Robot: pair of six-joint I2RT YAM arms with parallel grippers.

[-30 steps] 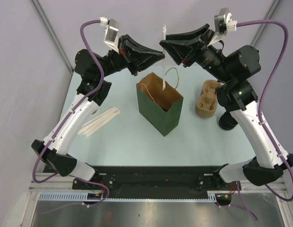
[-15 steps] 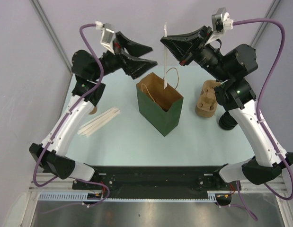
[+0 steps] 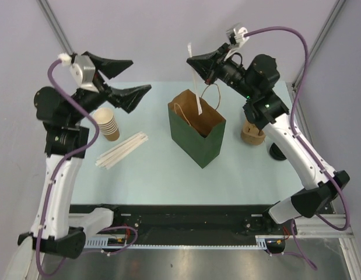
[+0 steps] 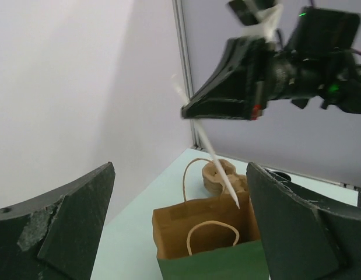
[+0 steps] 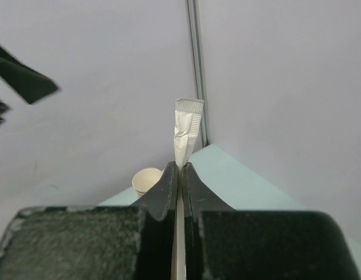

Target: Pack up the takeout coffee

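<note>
A green paper bag [image 3: 196, 137] with a brown inside stands open mid-table, also low in the left wrist view [image 4: 215, 262]. My right gripper [image 3: 192, 59] hangs above the bag's back edge, shut on a white wrapped straw [image 3: 196, 81]. The straw's lower end points into the bag mouth [image 4: 218, 160] and its crimped top sticks up past the fingertips [image 5: 186, 131]. My left gripper [image 3: 140, 74] is open wide and empty, up and to the left of the bag. I cannot make out the takeout coffee in any view.
A stack of lidless paper cups [image 3: 107, 123] stands at back left, with several wrapped straws [image 3: 122, 150] lying in front of it. Brown pulp cup carriers [image 3: 254, 129] sit right of the bag. A black round object [image 3: 277, 153] is half hidden behind my right arm.
My left gripper opened and swung left, away from the bag, uncovering the cup stack. My right gripper closed on the straw and shifted left above the bag.
</note>
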